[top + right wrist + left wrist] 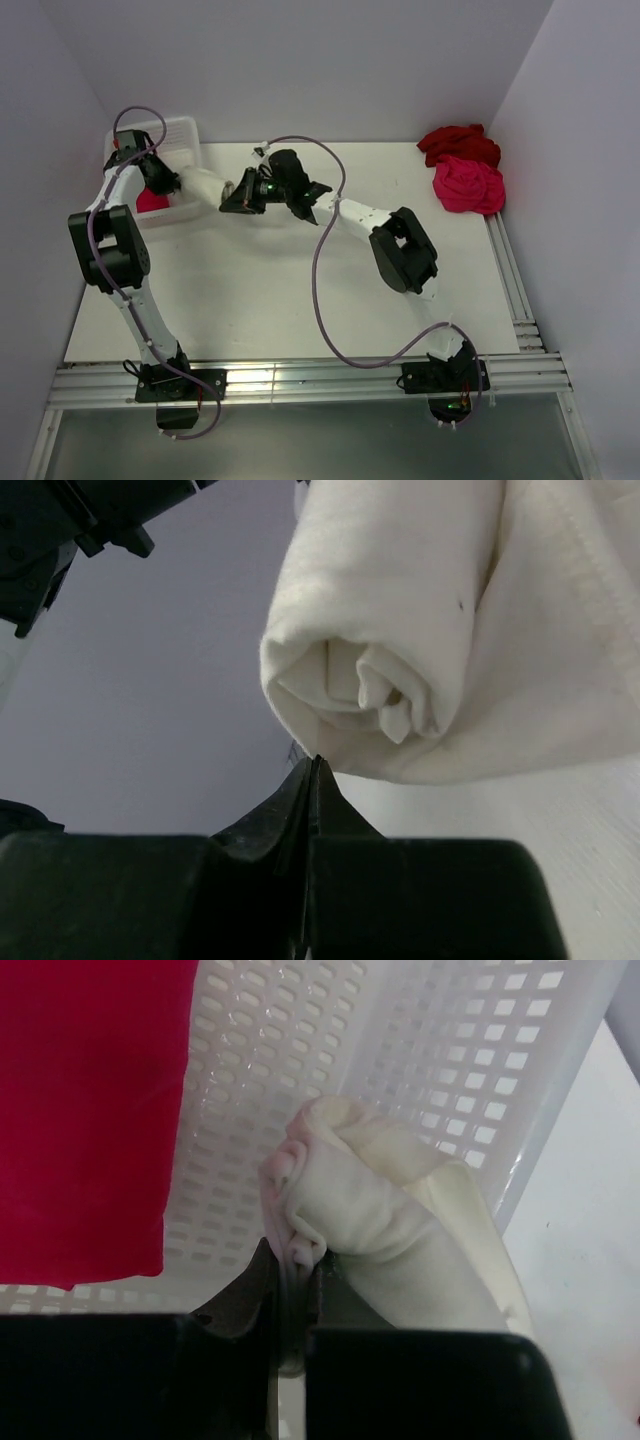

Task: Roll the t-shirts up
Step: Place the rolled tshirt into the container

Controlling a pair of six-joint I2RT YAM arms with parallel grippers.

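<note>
A cream-white t-shirt (207, 184), rolled into a cylinder, hangs between the two grippers beside the basket. My left gripper (295, 1260) is shut on one bunched end of this roll (380, 1200), over the basket's floor. My right gripper (315, 765) is shut with nothing between its jaws, its tip just under the other end of the roll (400, 630), whose spiral faces the camera. A pink-red t-shirt (90, 1110) lies inside the basket. At the back right lie a dark red t-shirt (458, 143) and a hot pink t-shirt (468, 186), both loose.
The white plastic mesh basket (185, 130) stands at the back left corner against the wall; its perforated wall (430, 1050) rises right behind the roll. White walls close in the table at the back and on both sides. A metal rail (300, 380) runs along the near edge.
</note>
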